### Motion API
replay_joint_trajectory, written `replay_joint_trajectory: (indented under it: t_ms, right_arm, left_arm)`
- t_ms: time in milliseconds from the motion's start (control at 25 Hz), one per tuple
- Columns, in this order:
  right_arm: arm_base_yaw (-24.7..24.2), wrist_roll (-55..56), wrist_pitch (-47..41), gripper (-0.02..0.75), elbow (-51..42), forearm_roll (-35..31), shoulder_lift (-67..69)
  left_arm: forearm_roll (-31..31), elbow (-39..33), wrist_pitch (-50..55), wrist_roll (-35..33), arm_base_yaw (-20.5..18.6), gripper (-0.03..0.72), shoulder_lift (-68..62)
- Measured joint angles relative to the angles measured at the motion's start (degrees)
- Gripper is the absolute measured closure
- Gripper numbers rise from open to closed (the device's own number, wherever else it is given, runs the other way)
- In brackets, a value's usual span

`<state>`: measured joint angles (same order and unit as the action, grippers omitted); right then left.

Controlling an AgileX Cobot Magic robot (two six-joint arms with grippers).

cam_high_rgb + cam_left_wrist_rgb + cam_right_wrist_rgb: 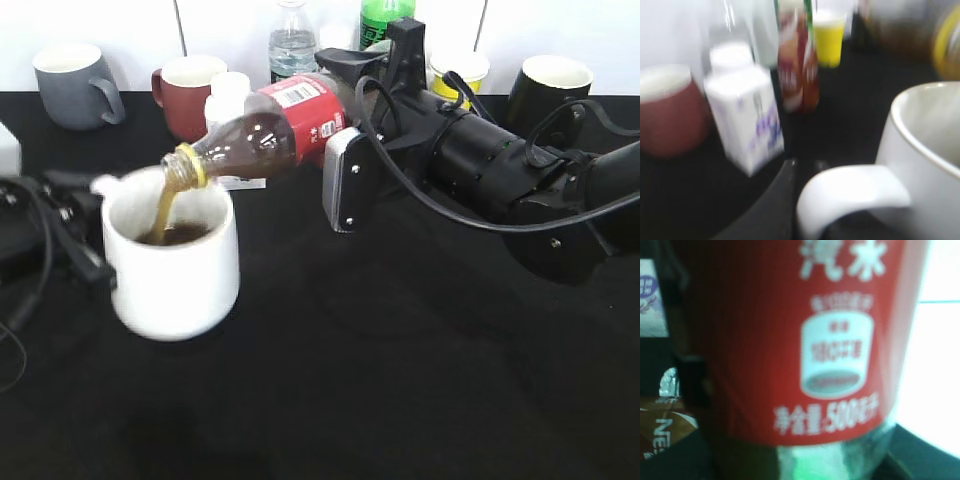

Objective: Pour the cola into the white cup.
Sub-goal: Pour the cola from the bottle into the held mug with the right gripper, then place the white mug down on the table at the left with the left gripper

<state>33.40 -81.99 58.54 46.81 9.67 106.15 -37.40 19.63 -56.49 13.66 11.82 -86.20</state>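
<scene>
The cola (270, 125) is tipped nearly level, mouth down to the left, and a brown stream runs from it into the white cup (180, 280), which holds some dark liquid. My right gripper (345, 130) is shut on the bottle's lower body; the red label (805, 340) fills the right wrist view. My left gripper (85, 250) is at the cup's left side, shut on its loop handle (850, 190). The cup's rim and wall (920, 145) show in the left wrist view next to one dark finger (775, 200).
Along the back edge stand a grey mug (72, 85), a red mug (190, 90), a white carton (228, 100), a clear water bottle (292, 40), a green bottle (385, 20), a yellow cup (460, 72) and a black mug (550, 88). A black cloth covers the table.
</scene>
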Motion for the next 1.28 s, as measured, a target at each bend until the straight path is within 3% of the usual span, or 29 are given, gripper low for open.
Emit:
replay_joint_trajectory:
  t_ms: [240,360,480,520,600,680,760,920,1080,1280]
  right_arm:
    - [0.00,14.82,-0.03,0.361,0.00,-0.53,-0.06]
    - [0.00,34.77,0.08,0.363,0.00,-0.53,-0.06]
    - [0.00,63.19,0.20,0.363,0.00,-0.53,-0.06]
    - [0.00,73.10,0.20,0.363,0.00,-0.53,-0.06]
    - [0.00,81.99,0.26,0.363,0.00,-0.53,-0.06]
    - [0.00,84.09,0.31,0.363,-0.21,-0.59,-0.21]
    - [0.00,85.93,0.26,0.363,-2.64,-1.71,-2.49]
    - [0.00,86.34,0.37,0.363,-11.16,-9.67,-10.17]
    - [0.00,85.88,0.26,0.363,-13.34,-12.19,-11.06]
    - [0.00,84.20,0.96,0.363,-13.34,-14.26,-11.06]
  left_arm:
    - [2.57,0.00,-5.11,-0.02,0.06,0.629,0.00]
    - [4.21,0.00,-4.89,-0.02,0.06,0.629,0.00]
    - [8.07,0.00,-3.21,-0.02,0.13,0.629,0.00]
    - [11.14,0.00,-1.94,-0.13,0.18,0.629,0.00]
    - [20.42,0.00,-1.30,-6.30,0.17,0.629,-0.19]
    - [31.19,0.12,-3.78,-10.41,-0.27,0.629,-3.74]
    - [35.78,2.03,-8.01,-11.02,-2.74,0.629,-10.32]
    - [36.40,13.68,-8.39,-11.22,-7.16,0.629,-22.95]
    - [33.94,27.13,-7.31,-11.22,-7.88,0.629,-33.26]
    - [32.57,29.93,-7.15,-10.35,-7.93,0.621,-36.64]
